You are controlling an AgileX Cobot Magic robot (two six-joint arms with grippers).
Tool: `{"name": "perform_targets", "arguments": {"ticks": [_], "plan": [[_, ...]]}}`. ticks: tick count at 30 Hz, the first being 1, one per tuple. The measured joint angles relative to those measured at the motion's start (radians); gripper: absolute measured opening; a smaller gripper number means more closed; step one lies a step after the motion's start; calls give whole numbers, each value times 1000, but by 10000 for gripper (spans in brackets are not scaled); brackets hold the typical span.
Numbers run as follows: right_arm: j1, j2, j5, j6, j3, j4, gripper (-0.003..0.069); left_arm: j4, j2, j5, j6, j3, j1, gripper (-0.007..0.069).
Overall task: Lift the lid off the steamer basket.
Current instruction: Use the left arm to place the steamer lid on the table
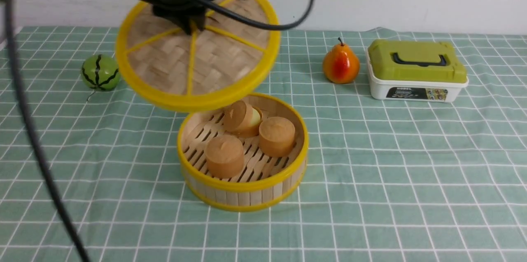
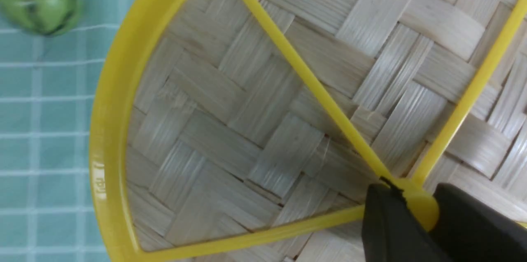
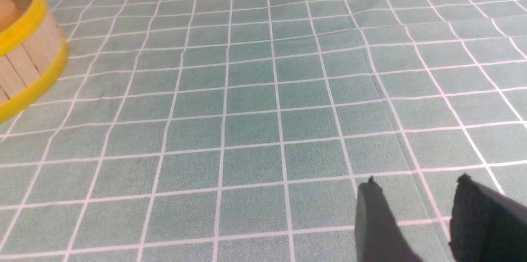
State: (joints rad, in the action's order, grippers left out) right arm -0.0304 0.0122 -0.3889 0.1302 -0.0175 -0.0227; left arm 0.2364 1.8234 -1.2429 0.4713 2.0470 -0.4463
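Note:
The lid (image 1: 197, 64), a woven bamboo disc with a yellow rim and spokes, hangs tilted in the air above and to the back left of the steamer basket (image 1: 243, 194). My left gripper (image 1: 191, 23) is shut on the lid's yellow centre hub; the left wrist view shows both black fingers pinching it (image 2: 416, 200) against the weave of the lid (image 2: 247, 130). The basket stands uncovered on the cloth with three tan round buns (image 1: 224, 155) inside. My right gripper (image 3: 416, 183) is open over bare cloth, well to the right of the basket (image 3: 24, 60).
A small green watermelon ball (image 1: 100, 72) lies back left. An orange-red pear (image 1: 340, 64) and a white box with an olive-green lid (image 1: 416, 70) stand back right. A black cable (image 1: 24, 109) crosses the near left of the front view.

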Motion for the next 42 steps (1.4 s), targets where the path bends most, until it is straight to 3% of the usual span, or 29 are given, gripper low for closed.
{"name": "perform_targets", "arguments": {"ticks": [6,9,13,19,26,29,34,37,42], "plan": [[0,0,0,0,0,0,241,4,-159,0,5,-432,187,109],[0,0,0,0,0,0,241,4,-161,4,24,-557,235,109],[0,0,0,0,0,0,241,4,-142,153,67,-758,283,109],[0,0,0,0,0,0,241,1,-82,346,72,-800,285,109],[0,0,0,0,0,0,241,-2,-30,436,72,-801,285,111],[0,0,0,0,0,0,241,5,-29,442,72,-801,285,139],[0,0,0,0,0,0,241,26,-47,437,72,-801,285,293],[0,0,0,0,0,0,241,28,-75,422,71,-801,285,330],[0,0,0,0,0,0,241,29,-156,375,40,-801,285,248]]}}
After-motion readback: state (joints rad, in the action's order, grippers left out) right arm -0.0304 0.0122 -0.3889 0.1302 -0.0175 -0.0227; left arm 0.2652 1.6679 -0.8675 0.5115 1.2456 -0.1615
